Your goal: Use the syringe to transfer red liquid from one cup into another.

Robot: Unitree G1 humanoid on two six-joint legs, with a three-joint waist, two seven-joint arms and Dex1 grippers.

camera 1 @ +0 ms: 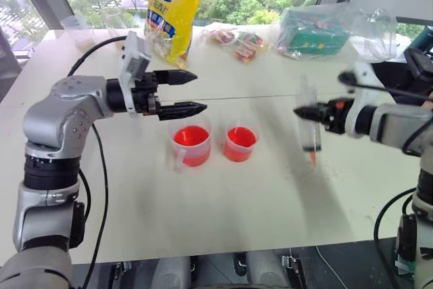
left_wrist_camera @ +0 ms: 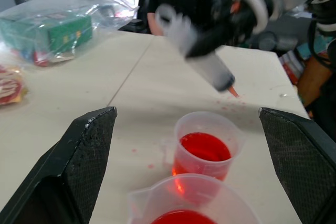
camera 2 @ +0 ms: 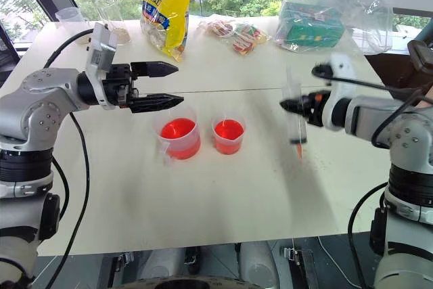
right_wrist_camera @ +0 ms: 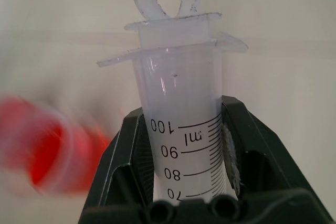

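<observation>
both cups [camera 1: 191, 144] [camera 1: 240, 143] hold red liquid; right gripper [camera 1: 302, 112] fingers clamp the syringe [camera 1: 310, 126], left gripper [camera 1: 196, 92] fingers apart; transfer probably finished.

A pale table [camera 1: 257, 194] carries two clear cups of red liquid side by side: the handled cup [camera 1: 191, 144] and the smaller cup [camera 1: 241, 143]. Along its far edge lie a yellow bag [camera 1: 172, 8], snack packets [camera 1: 237, 40] and a bagged green box [camera 1: 318, 30].

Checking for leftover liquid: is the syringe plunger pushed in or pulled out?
Pushed in: the syringe plunger ring sits right against the barrel top.
</observation>
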